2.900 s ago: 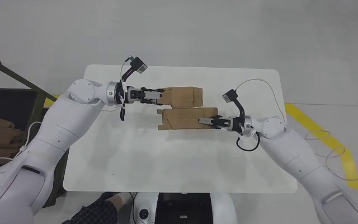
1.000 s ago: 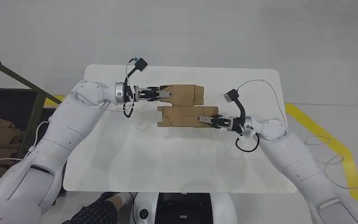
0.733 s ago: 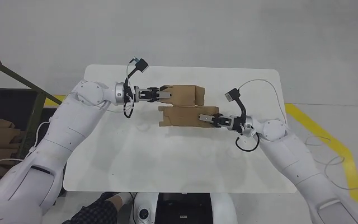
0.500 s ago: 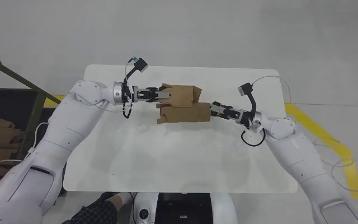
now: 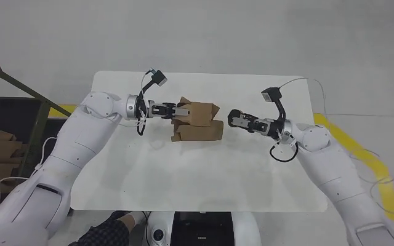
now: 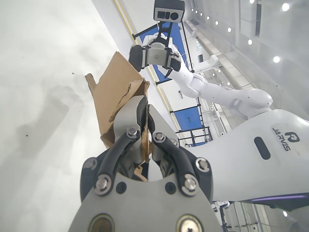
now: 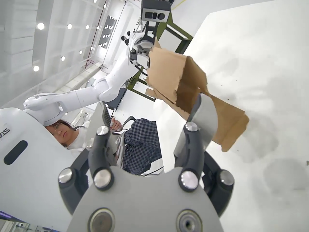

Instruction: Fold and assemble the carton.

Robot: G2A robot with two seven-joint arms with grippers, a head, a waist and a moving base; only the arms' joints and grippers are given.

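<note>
A brown carton (image 5: pixel 198 122) is held partly opened above the white table (image 5: pixel 184 178), its flaps standing up at angles. My left gripper (image 5: pixel 179 112) is shut on a torn flap at the carton's left end; the left wrist view has cardboard (image 6: pixel 113 92) pinched between the fingers (image 6: pixel 141 108). A short way right of the carton, my right gripper (image 5: pixel 233 119) is open and touches nothing. From the right wrist view, the carton (image 7: pixel 169 73) lies beyond the spread fingers (image 7: pixel 204 112), its open end facing them, with the left gripper (image 7: pixel 141 54) at its far end.
Bare table surface stretches in front of the carton and to both sides. A dark green frame (image 5: pixel 24 92) stands off the table's left edge, and a yellow floor line (image 5: pixel 335 132) runs past the right edge.
My right gripper let go of the carton's right end and drew back to the right, now open. The flat carton got pushed up into a shorter, partly opened shape. The left gripper took hold.
</note>
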